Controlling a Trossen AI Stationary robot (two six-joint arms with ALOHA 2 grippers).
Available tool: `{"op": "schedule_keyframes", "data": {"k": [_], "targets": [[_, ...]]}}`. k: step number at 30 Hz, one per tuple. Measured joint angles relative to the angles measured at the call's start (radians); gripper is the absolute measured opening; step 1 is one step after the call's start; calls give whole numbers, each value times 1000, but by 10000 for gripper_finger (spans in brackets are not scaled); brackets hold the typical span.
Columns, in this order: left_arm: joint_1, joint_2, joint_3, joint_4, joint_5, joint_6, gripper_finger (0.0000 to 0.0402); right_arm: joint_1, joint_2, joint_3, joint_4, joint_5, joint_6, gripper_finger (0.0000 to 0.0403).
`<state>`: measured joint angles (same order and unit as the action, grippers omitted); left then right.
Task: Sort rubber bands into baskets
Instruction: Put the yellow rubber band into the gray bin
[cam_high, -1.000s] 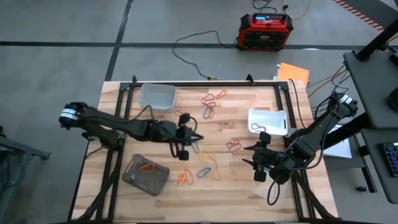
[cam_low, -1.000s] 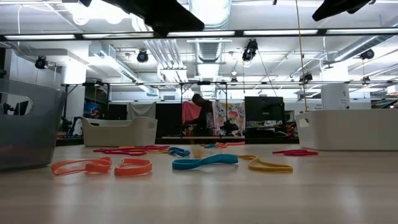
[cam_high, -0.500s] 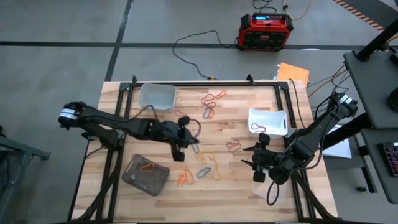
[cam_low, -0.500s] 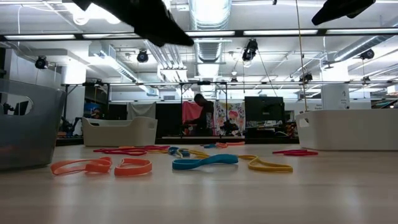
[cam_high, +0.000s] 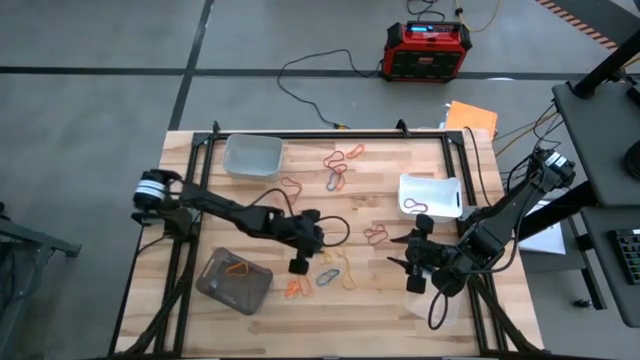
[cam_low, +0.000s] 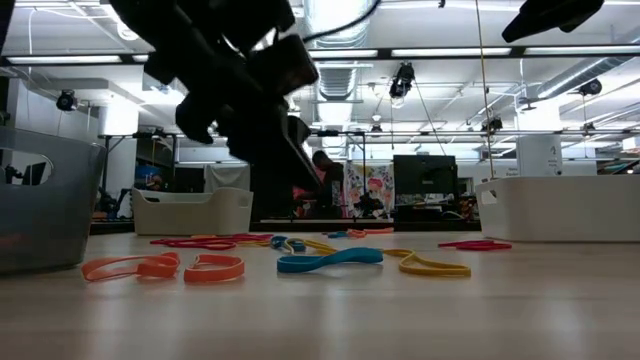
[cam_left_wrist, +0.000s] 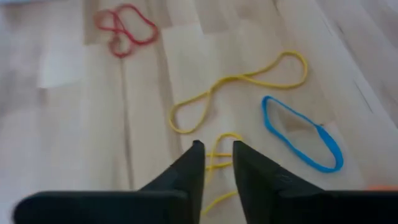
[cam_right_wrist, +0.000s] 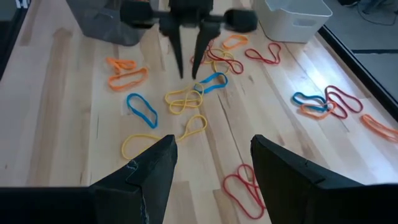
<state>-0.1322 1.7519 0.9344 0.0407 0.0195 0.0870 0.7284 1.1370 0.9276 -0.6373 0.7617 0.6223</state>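
My left gripper (cam_high: 318, 244) hovers over loose rubber bands at the table's middle, fingers pointing down with a narrow gap; a yellow band (cam_left_wrist: 217, 155) shows between its fingertips (cam_left_wrist: 216, 148), and I cannot tell whether they touch it. It also shows in the right wrist view (cam_right_wrist: 188, 76). Nearby lie a yellow band (cam_left_wrist: 239, 87), a blue band (cam_left_wrist: 301, 134) and a red band (cam_left_wrist: 124, 28). My right gripper (cam_right_wrist: 211, 162) is open and empty above the table's right part (cam_high: 402, 252). The grey-brown tub (cam_high: 234, 281) holds an orange band, and the white tub (cam_high: 432, 194) holds a red one.
A pale tub (cam_high: 252, 155) stands at the far left. More bands lie at the far middle (cam_high: 340, 160), orange ones near the grey tub (cam_high: 297, 288), and a red one by the right gripper (cam_high: 376, 235). A red-and-black box (cam_high: 427, 50) sits on the floor beyond the table.
My left gripper has gone toward the table's near edge, and down toward the yellow bands at the middle. In the low view it has come down into the picture. My right arm has kept still.
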Motion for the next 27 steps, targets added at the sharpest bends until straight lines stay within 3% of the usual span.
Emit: {"op": "schedule_keyframes", "data": {"k": [7, 12, 27], "targets": [[0, 62, 0, 10, -9, -18, 169, 0, 0, 0, 0, -1, 8, 201], [0, 82, 0, 9, -10, -18, 205, 0, 0, 0, 1, -1, 7, 201], [0, 134, 0, 22, -9, -23, 169, 0, 0, 0, 8, 1, 6, 201]]}}
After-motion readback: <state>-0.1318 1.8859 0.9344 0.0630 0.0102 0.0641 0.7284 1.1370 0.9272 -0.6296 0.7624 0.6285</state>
